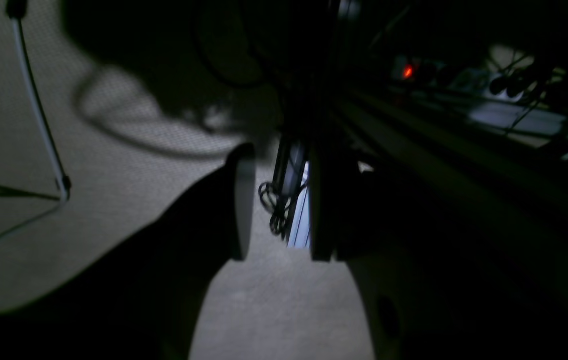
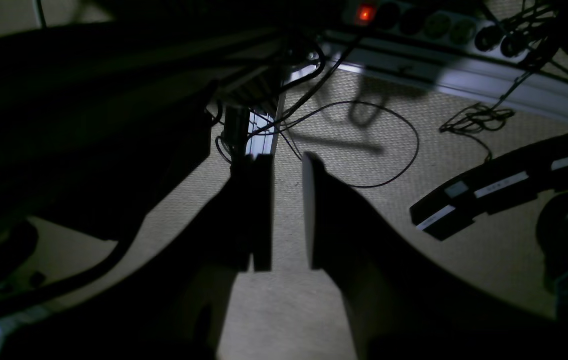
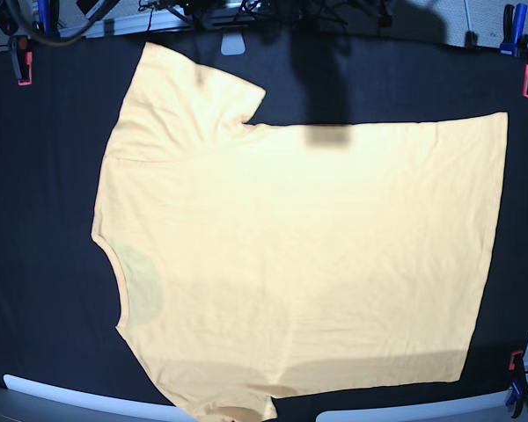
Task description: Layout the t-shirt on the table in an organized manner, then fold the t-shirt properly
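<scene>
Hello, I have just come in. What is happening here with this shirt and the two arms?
A large pale yellow-orange short-sleeved t-shirt lies spread flat on the table covered in black cloth, neckline toward the left of the base view. It is not folded. Neither arm appears over the table. Both wrist cameras look down at a beige floor with cables. The left gripper and the right gripper have their jaws apart and hold nothing.

No readable text, labels, brands or numbers in any view
</scene>
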`<state>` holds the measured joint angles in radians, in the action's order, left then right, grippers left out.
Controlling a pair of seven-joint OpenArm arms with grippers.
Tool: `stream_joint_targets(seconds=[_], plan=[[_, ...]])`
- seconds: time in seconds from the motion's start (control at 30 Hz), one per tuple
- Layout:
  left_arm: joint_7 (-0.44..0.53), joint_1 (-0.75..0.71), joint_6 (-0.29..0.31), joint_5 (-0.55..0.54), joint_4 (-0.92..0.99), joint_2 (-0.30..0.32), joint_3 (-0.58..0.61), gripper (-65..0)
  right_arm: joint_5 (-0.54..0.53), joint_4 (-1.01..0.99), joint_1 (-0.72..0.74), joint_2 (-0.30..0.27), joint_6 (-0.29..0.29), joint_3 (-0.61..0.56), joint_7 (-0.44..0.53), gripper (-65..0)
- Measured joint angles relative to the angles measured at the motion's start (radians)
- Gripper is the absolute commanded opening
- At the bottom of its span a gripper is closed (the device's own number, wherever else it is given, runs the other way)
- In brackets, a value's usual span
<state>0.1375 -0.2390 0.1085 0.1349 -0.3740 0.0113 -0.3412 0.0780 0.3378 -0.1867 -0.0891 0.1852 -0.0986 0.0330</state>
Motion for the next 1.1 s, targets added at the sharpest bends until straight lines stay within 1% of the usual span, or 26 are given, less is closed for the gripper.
stream_joint_targets(seconds=[0.03,0.07,0.13,0.17,0.23,0.33,0.4,0.43,0.5,0.57,0.6,0.67,0.73,0.8,0.87,0.93,1.0,1.03,1.1], plan=[[-0.002,-0.018,0.0,-0.032,-0.028,0.0,0.0,-48.9,-0.013,0.031,-0.026,-0.008,0.003,0.0,-0.006,-55.0],[-0.011,-0.04,0.0,-0.065,-0.059,0.0,0.0,-48.9,-0.059,0.068,-0.052,-0.014,0.004,0.0,-0.018,-55.0],[-0.064,-0.09,0.009,-0.137,-0.126,0.005,0.018,-48.9,-0.148,0.163,-0.114,-0.032,0.008,0.0,-0.053,-55.0],[-0.089,-0.116,0.029,-0.147,-0.161,0.011,0.04,-48.9,-0.178,0.217,-0.148,-0.04,0.008,0.0,-0.075,-55.0],[-0.121,-0.176,0.057,-0.169,-0.246,0.025,0.105,-48.9,-0.186,0.334,-0.22,-0.059,0.008,-0.001,-0.123,-55.0],[-0.18,-0.261,0.055,-0.168,-0.395,0.032,0.206,-48.9,-0.192,0.516,-0.337,-0.093,0.005,-0.003,-0.171,-55.0],[-0.215,-0.323,0.06,-0.172,-0.5,0.038,0.258,-48.9,-0.256,0.642,-0.415,-0.127,0.007,-0.003,-0.198,-55.0],[-0.24,-0.359,0.064,-0.193,-0.553,0.046,0.278,-48.9,-0.29,0.703,-0.451,-0.147,0.006,-0.003,-0.212,-55.0],[-0.274,-0.431,0.072,-0.251,-0.664,0.078,0.3,-48.9,-0.338,0.826,-0.526,-0.196,0.008,-0.004,-0.23,-55.0],[-0.308,-0.498,0.061,-0.288,-0.779,0.126,0.301,-48.9,-0.37,0.94,-0.595,-0.253,0.007,-0.003,-0.271,-55.0],[-0.327,-0.529,0.051,-0.296,-0.838,0.152,0.298,-48.9,-0.383,0.996,-0.632,-0.281,0.005,-0.003,-0.293,-55.0],[-0.354,-0.581,0.053,-0.296,-0.96,0.204,0.295,-48.9,-0.42,1.102,-0.699,-0.34,0.004,-0.001,-0.354,-55.0],[-0.387,-0.629,0.053,-0.293,-1.079,0.245,0.295,-48.9,-0.427,1.203,-0.757,-0.39,0.004,0.0,-0.397,-55.0],[-0.422,-0.678,0.061,-0.295,-1.186,0.284,0.298,-48.9,-0.433,1.295,-0.814,-0.44,0.007,0.0,-0.409,-55.0],[-0.455,-0.726,0.064,-0.278,-1.291,0.323,0.301,-48.9,-0.433,1.384,-0.869,-0.487,0.008,0.003,-0.413,-55.0],[-0.486,-0.756,0.066,-0.183,-1.386,0.364,0.3,-48.9,-0.401,1.47,-0.919,-0.517,0.011,0.022,-0.431,-55.0],[-0.512,-0.771,0.05,-0.082,-1.481,0.399,0.298,-48.9,-0.36,1.553,-0.962,-0.533,0.013,0.054,-0.449,-55.0],[-0.529,-0.772,0.031,-0.046,-1.526,0.416,0.297,-48.9,-0.349,1.593,-0.978,-0.539,0.015,0.075,-0.459,-55.0],[-0.571,-0.772,0.031,0.032,-1.608,0.446,0.296,-48.9,-0.336,1.674,-0.998,-0.55,0.021,0.125,-0.466,-55.0]])
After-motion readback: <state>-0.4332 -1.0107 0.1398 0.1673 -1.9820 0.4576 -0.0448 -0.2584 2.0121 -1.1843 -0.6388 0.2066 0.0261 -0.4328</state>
